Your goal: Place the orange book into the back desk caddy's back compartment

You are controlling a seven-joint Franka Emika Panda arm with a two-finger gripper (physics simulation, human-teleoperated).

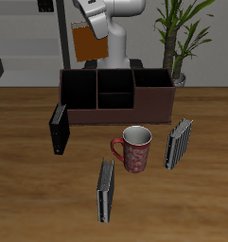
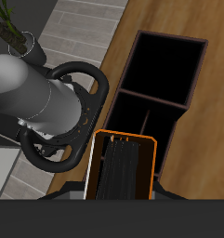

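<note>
My gripper [image 1: 87, 28] is shut on the orange book [image 1: 87, 43] and holds it upright in the air, above and behind the back edge of the back desk caddy [image 1: 153, 106]. The caddy is a wide, low, dark maroon box with open cells, standing at the back of the table. In the wrist view the orange book [image 2: 123, 169] hangs straight below the camera, edge-on. Beside it are the caddy's dark cells [image 2: 164, 63] and the robot's base [image 2: 39, 98]. The fingers themselves show at the bottom edge, either side of the book.
A black book [image 1: 58, 129] stands just before the caddy's front corner. A red patterned mug [image 1: 135, 149] stands mid-table. One grey-and-black striped book [image 1: 179, 143] stands beside the mug, another [image 1: 106, 190] nearer the front edge. A potted plant [image 1: 182, 38] stands behind the caddy.
</note>
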